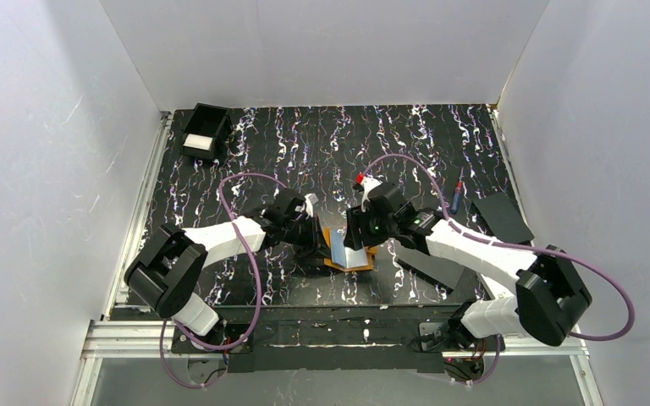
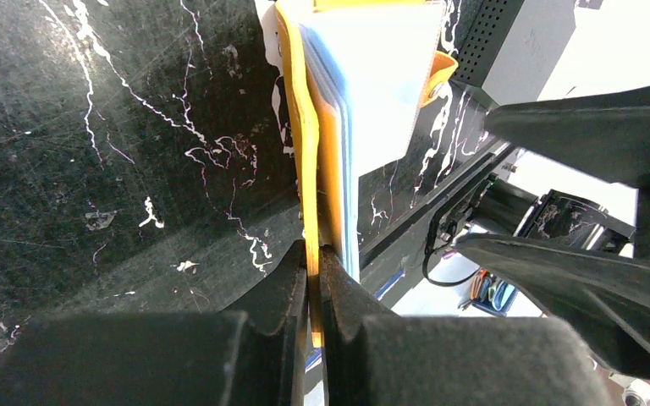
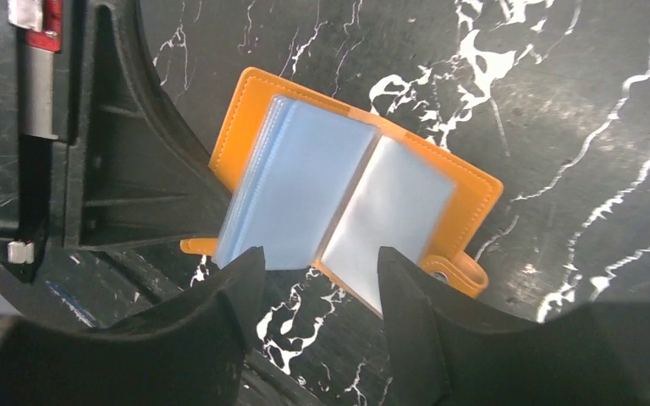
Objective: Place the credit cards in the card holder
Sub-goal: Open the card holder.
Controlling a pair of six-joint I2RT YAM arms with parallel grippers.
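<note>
The card holder (image 1: 349,254), an orange folding wallet with pale blue clear sleeves, lies open near the table's front middle. My left gripper (image 2: 316,264) is shut on the edge of its orange cover, holding that flap upright, and comes in from the left (image 1: 315,239). In the right wrist view the card holder (image 3: 347,182) shows both sleeve pages and its snap tab. My right gripper (image 3: 317,269) stands open just over the back edge of the sleeves, with nothing between its fingers; from above it sits right of the holder (image 1: 358,239). No credit cards are in view.
A black bin (image 1: 206,134) holding a white block stands at the back left. Two flat black rectangles (image 1: 504,218) (image 1: 430,264) lie on the right, with a red and blue pen-like thing (image 1: 457,196) beside them. White walls enclose the dark marbled table (image 1: 305,144).
</note>
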